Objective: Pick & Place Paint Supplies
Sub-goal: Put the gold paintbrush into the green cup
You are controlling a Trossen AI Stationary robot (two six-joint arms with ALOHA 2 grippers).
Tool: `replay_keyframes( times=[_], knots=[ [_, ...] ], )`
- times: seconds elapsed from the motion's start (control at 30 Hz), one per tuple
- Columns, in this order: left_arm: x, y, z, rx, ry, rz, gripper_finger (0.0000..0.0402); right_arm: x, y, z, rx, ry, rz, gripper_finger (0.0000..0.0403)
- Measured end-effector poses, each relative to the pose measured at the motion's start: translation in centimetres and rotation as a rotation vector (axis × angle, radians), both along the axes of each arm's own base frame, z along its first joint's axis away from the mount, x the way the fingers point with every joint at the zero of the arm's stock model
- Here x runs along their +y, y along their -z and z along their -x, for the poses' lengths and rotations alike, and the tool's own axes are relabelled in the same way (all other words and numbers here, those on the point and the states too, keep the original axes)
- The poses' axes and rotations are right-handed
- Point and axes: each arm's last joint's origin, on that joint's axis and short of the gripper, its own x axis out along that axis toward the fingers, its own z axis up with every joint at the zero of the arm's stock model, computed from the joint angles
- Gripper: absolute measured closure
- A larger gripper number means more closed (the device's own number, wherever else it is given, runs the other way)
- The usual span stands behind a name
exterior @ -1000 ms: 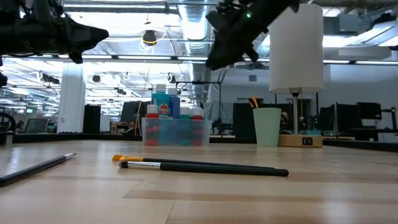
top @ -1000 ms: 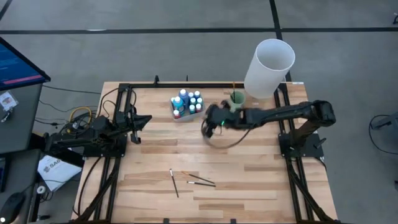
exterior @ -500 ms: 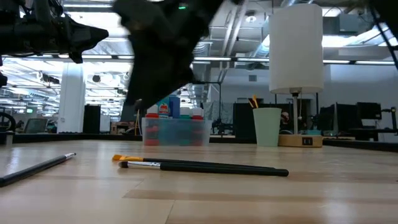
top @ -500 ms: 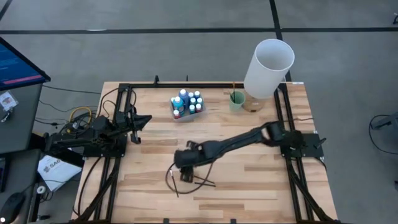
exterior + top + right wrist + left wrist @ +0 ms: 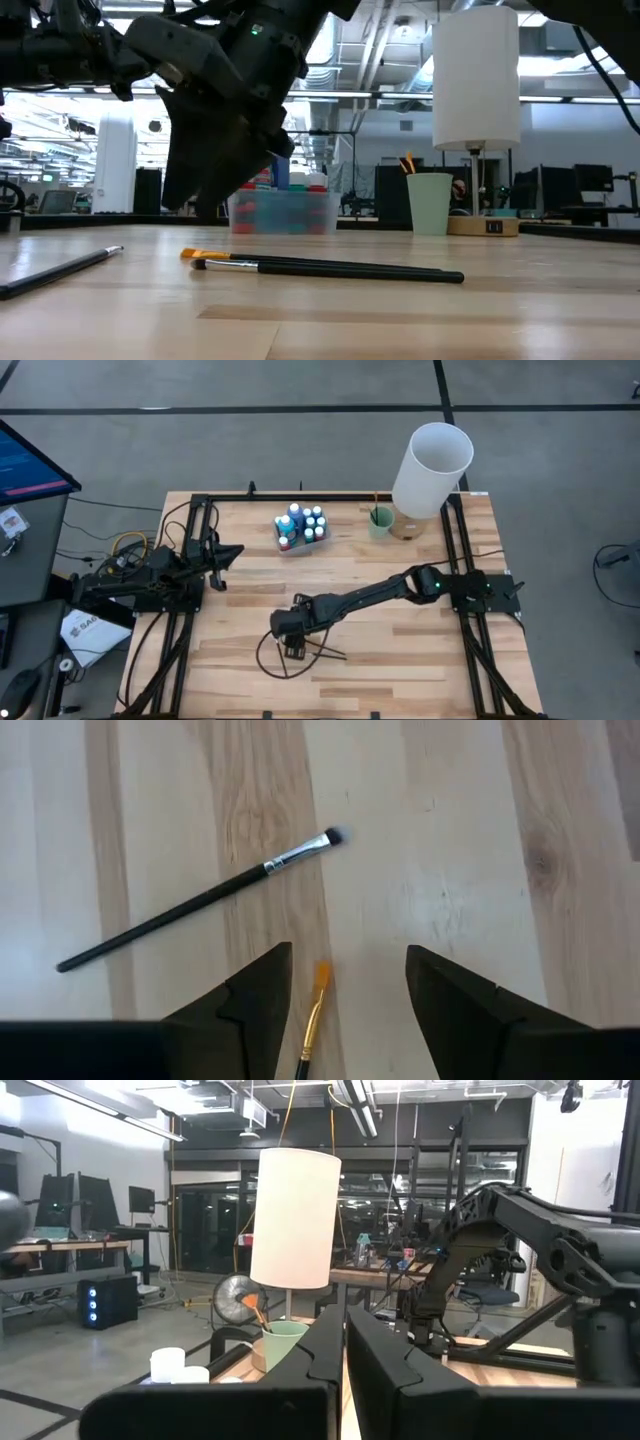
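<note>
1. The right pincer (image 5: pixel 345 982) hangs with jaws apart above the counter (image 5: pixel 400 650); bare wood shows between the fingers, apart from the orange brush (image 5: pixel 312 1016).
2. A dark brush (image 5: pixel 200 900) lies just beyond the fingertips, on open board.
3. The paint bottles (image 5: pixel 301 526), green cup (image 5: pixel 380 521) and white cylinder (image 5: pixel 432 456) crowd the far edge.
4. The right arm (image 5: pixel 370 595) slants across mid-counter.
5. The left pincer (image 5: pixel 232 552), jaws together, sits at the left side, well apart from the brushes.

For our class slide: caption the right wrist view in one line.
Open right gripper poised over an orange-tipped brush; a dark brush lies beyond.
</note>
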Motion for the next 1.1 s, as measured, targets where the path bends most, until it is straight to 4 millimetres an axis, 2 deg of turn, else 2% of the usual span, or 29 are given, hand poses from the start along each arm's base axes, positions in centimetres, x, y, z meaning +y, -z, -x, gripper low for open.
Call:
replay_keyframes(
  times=[0.13, 0.3, 0.43, 0.53, 0.7, 0.73, 0.93, 1.1],
  knots=[
    [0.0, 0.0, 0.0, -0.005, 0.000, -0.001, 0.0400, 0.8, 0.0, 0.2, -0.023, 0.002, 0.072, 0.0221],
    [0.0, -0.1, 0.0, -0.006, 0.000, -0.001, 0.0400, 1.6, 3.0, 0.2, 0.030, -0.010, 0.100, 0.0229],
    [0.0, -0.1, 0.0, -0.009, -0.001, -0.001, 0.0400, 1.8, 3.5, 0.1, 0.037, 0.000, 0.073, 0.0235],
    [0.0, -0.1, 0.0, -0.014, -0.001, -0.002, 0.0400, 1.3, 3.9, 0.1, 0.065, 0.024, 0.055, 0.0263],
    [0.0, -0.1, 0.0, -0.014, -0.001, -0.002, 0.0400, 0.8, 4.1, 0.5, 0.123, 0.032, 0.067, 0.0376],
    [0.0, -0.1, 0.0, -0.014, -0.001, -0.002, 0.0400, 0.8, 4.2, 0.5, 0.129, 0.025, 0.071, 0.0389],
    [0.0, -0.2, 0.0, -0.016, 0.000, -0.002, 0.0400, 0.6, 4.3, 0.7, 0.142, -0.009, 0.159, 0.0400],
    [0.0, -0.2, 0.1, -0.023, 0.000, -0.003, 0.0400, -0.4, 2.7, 1.8, 0.200, 0.008, 0.246, 0.0402]
  ],
)
